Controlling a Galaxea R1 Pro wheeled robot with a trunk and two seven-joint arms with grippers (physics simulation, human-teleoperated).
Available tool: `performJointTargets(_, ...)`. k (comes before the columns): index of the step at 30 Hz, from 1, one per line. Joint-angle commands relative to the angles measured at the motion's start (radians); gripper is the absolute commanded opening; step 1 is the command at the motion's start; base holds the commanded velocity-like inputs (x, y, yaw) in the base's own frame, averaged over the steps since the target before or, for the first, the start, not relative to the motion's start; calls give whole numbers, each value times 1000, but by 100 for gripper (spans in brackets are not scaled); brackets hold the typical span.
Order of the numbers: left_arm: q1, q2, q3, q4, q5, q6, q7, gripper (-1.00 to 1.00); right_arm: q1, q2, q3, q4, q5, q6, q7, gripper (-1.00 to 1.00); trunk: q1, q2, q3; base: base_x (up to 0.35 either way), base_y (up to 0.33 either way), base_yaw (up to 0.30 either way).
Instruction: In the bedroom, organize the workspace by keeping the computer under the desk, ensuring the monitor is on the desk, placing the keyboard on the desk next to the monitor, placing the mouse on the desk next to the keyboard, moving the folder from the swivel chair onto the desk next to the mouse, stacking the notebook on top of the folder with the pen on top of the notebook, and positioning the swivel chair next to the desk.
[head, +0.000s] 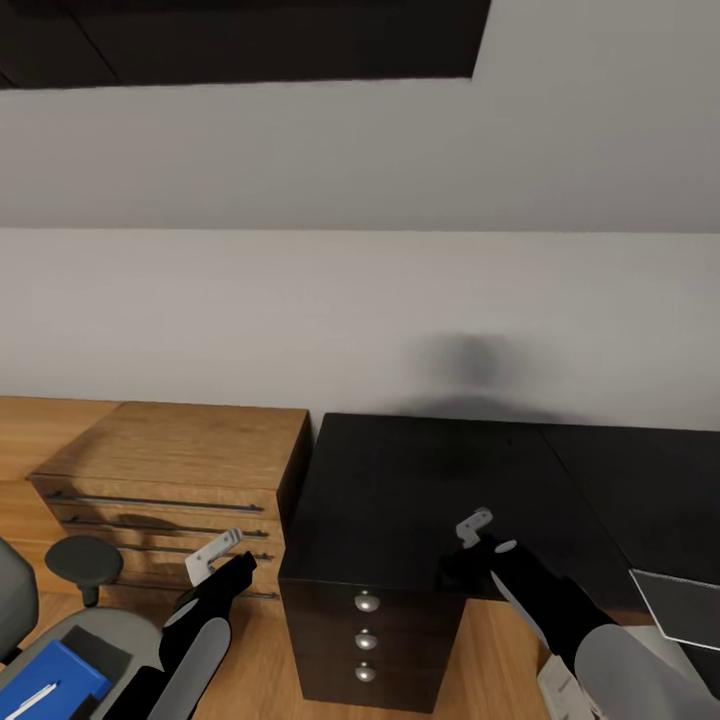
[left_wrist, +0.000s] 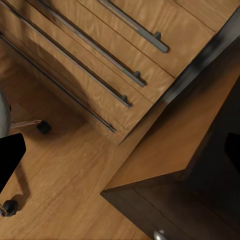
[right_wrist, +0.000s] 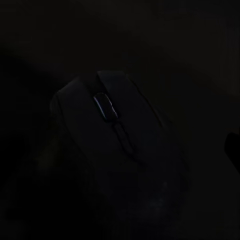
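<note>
The black mouse (right_wrist: 120, 140) lies close under my right gripper (head: 473, 527) on the glossy black desk (head: 420, 480), just above the front edge. That gripper's fingers stand wide apart, clear of the mouse. My left gripper (head: 213, 556) hangs open in front of the oak drawers with nothing in it. At the lower left is the grey swivel chair (head: 95, 630) with its black armrest (head: 84, 560). On its seat lies the blue folder (head: 50, 675), with the white pen (head: 30, 699) on it.
A low oak drawer chest (head: 165, 470) stands left of the desk's black drawer unit (head: 366, 640) with its silver knobs, with a narrow gap between them. A dark grey flat thing (head: 680, 605) sits at the desk's right edge. A sloped grey wall rises behind.
</note>
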Motion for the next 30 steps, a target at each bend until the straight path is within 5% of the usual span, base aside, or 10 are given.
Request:
performJointTargets(1, -1, 1, -2, -2, 3, 5, 7, 100, -1, -1, 5, 7, -9, 5, -3, 100, 4, -8, -4, 0, 0, 0)
performJointTargets(30, -1, 2, 0, -2, 3, 6, 7, 100, -1, -1, 4, 18, -7, 5, -4, 100, 35, -64, -29, 0, 0, 0)
